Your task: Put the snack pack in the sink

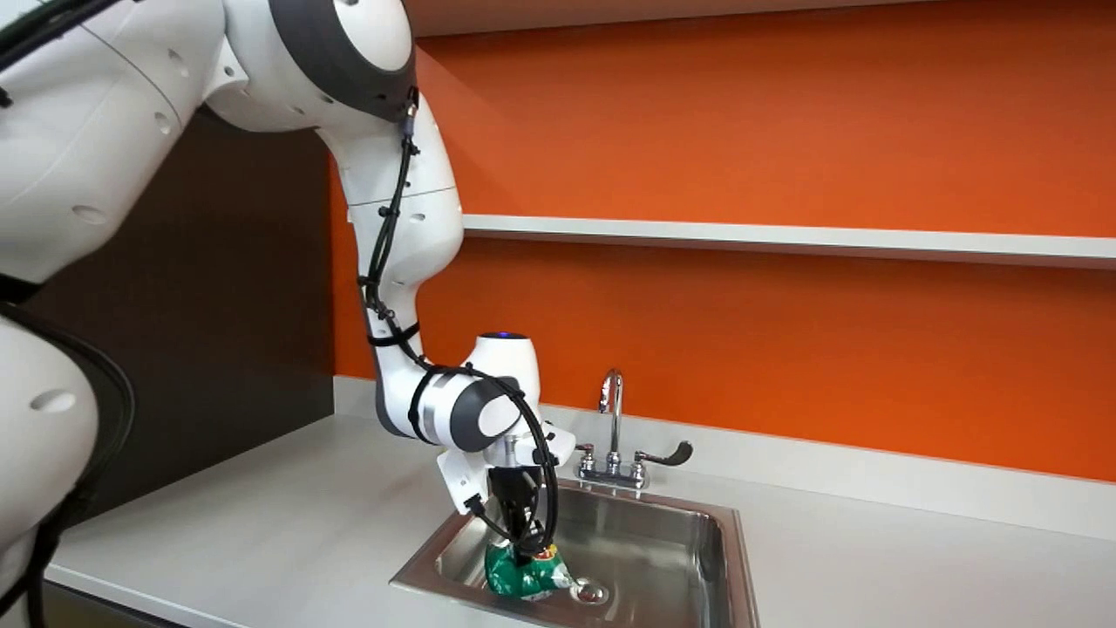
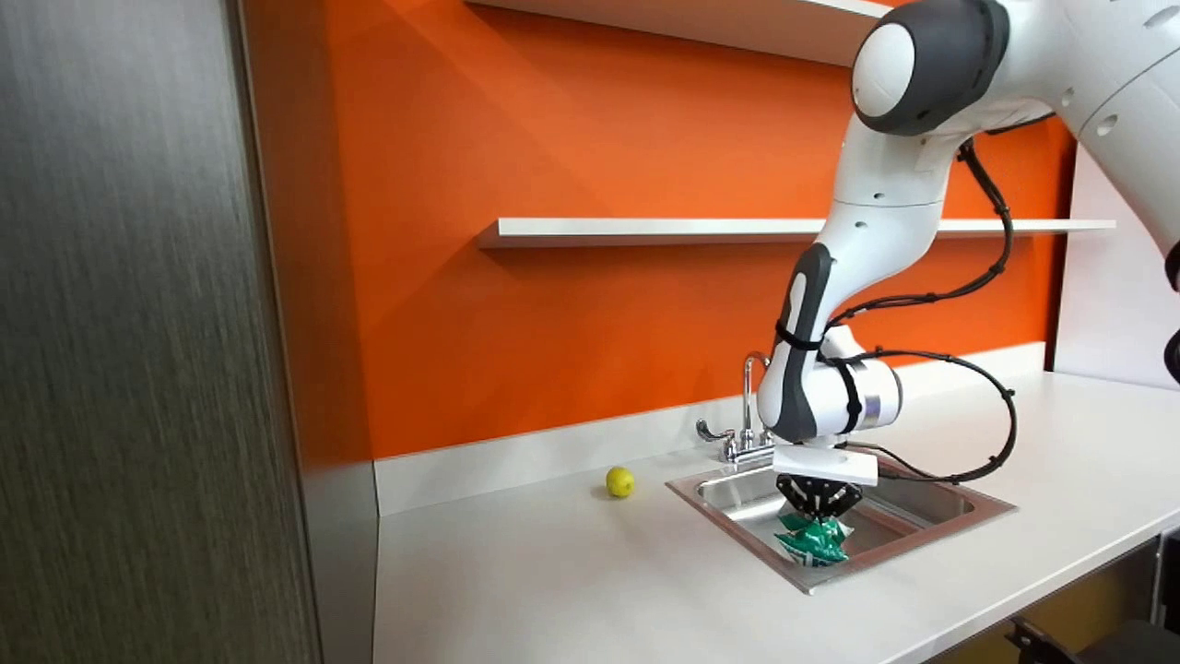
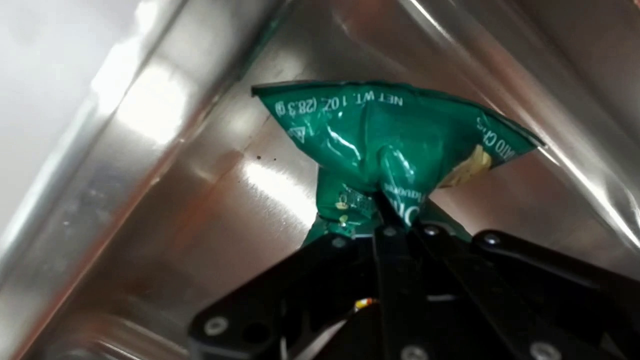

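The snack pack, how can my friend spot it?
Find the metal sink in the pale counter. Inside, pinched by the gripper, is the snack pack. Unlike the bare metal and black gripper, it's crinkled, shiny green with white lettering.

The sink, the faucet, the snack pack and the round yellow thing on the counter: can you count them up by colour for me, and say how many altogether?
Silver: 2 (sink, faucet)
Green: 1 (snack pack)
Yellow: 1 (round thing)
Total: 4
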You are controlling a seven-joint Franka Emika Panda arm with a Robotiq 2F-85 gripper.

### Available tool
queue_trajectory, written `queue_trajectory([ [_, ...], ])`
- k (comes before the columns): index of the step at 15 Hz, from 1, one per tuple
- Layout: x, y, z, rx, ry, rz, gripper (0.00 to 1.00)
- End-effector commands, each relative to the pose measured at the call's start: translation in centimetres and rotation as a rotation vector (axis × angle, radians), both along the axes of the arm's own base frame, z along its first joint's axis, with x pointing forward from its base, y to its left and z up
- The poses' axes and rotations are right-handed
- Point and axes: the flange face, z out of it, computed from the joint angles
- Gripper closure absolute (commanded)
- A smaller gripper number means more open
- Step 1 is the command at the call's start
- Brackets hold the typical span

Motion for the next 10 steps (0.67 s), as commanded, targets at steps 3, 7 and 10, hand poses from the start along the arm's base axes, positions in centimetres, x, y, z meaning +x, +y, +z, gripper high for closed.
queue_trajectory([
  [3, 1.8, -0.8, -3.3, 0.005, -0.019, 0.012, 1.0],
  [7, 2.3, -1.1, -4.9, 0.007, -0.015, 0.01, 1.0],
  [10, 2.6, -1.0, -4.7, 0.013, -0.019, 0.011, 0.74],
])
